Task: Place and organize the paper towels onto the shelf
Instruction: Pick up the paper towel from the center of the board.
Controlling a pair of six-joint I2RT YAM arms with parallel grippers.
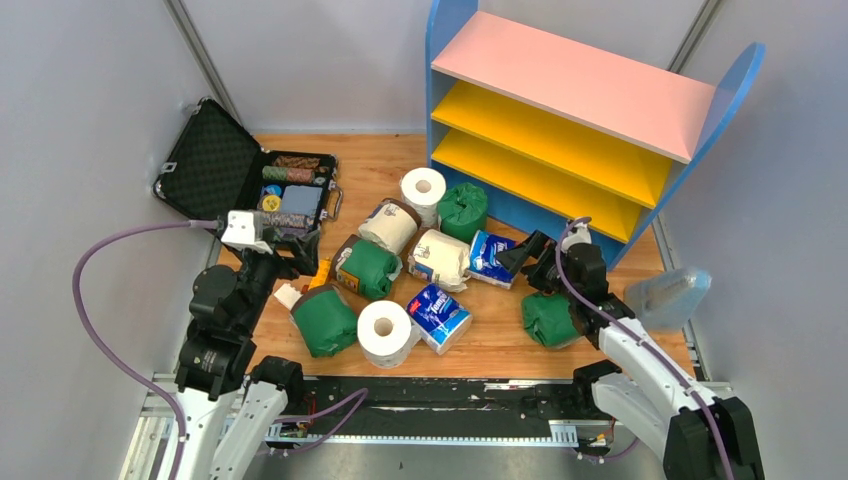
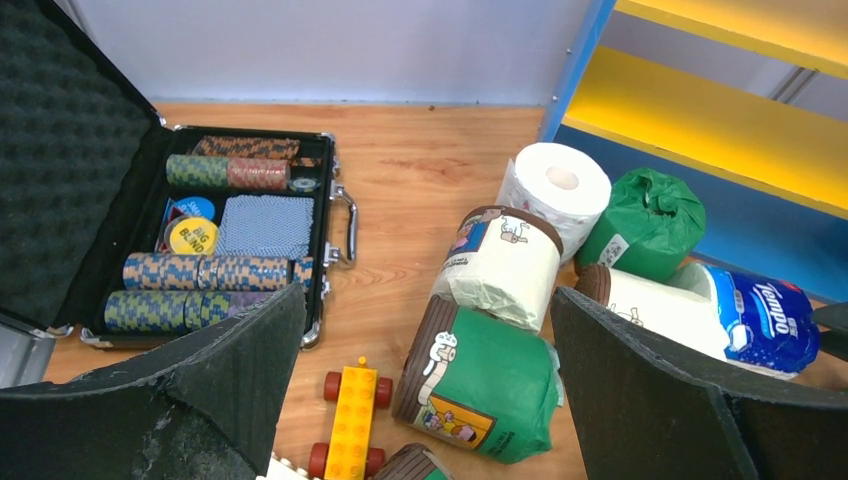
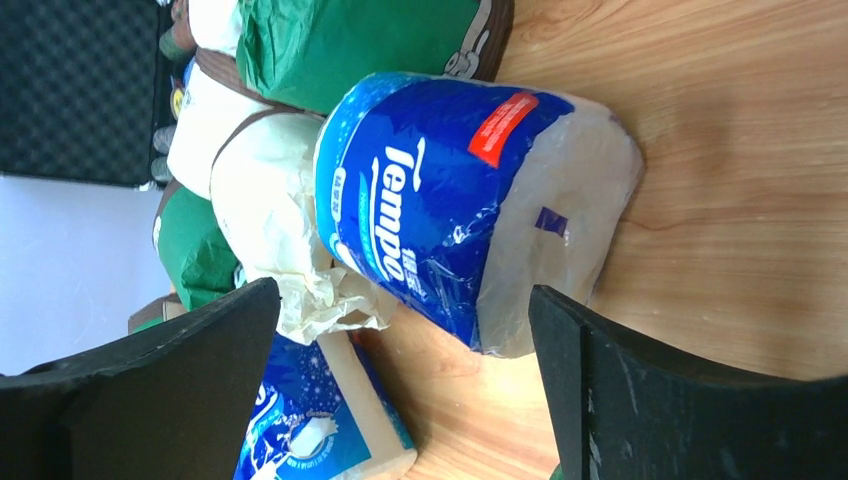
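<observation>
Blue-and-white roll (image 3: 470, 200) reading "Tempo", yellow "BIG BLIND" chip (image 2: 192, 236) in case (image 2: 60, 150), both arms' jaws spread wide

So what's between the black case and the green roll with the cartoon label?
A yellow toy car lies between the black case and the green roll; the left wrist view shows it.

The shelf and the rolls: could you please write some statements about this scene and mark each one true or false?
1. No roll is visible on the shelf. True.
2. The black case is closed. False: its lid stands open.
3. The right tool is shut on the blue-wrapped roll. False: it is open and grips nothing.
4. A toy car lies beside a green-wrapped roll. True.
5. The left tool is open. True.
</observation>
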